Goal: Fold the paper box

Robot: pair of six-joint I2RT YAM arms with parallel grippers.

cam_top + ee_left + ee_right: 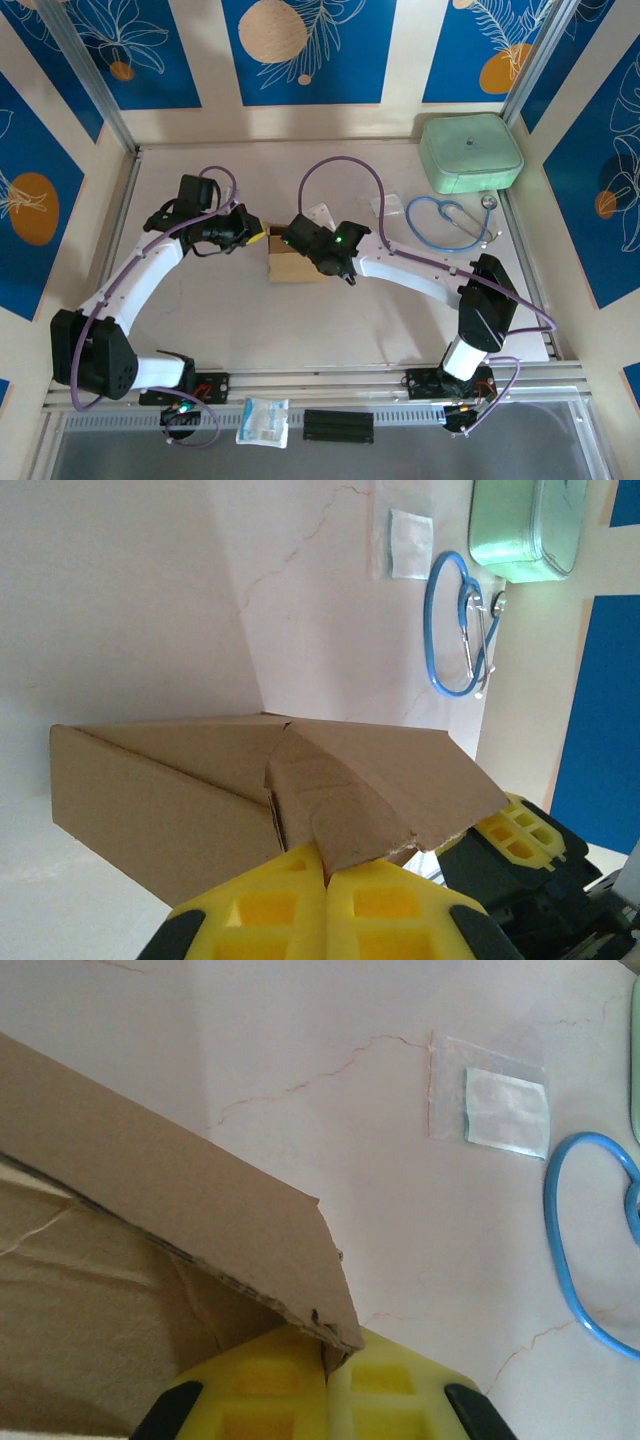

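Observation:
The paper box (290,266) is brown kraft cardboard, partly folded, in the middle of the table between both arms. My left gripper (256,238) is at its left end; in the left wrist view the yellow fingers (290,900) are shut on a rounded flap of the paper box (350,820). My right gripper (290,240) is at the box's upper right; in the right wrist view its yellow fingers (400,1385) are shut on the corner of a wall of the paper box (220,1220), with the box's inside to the left.
A mint-green rounded case (470,152) stands at the back right. A blue stethoscope (445,222) and a small clear plastic bag (388,206) lie right of the box. A white packet (263,421) and a black block (339,425) sit at the near rail.

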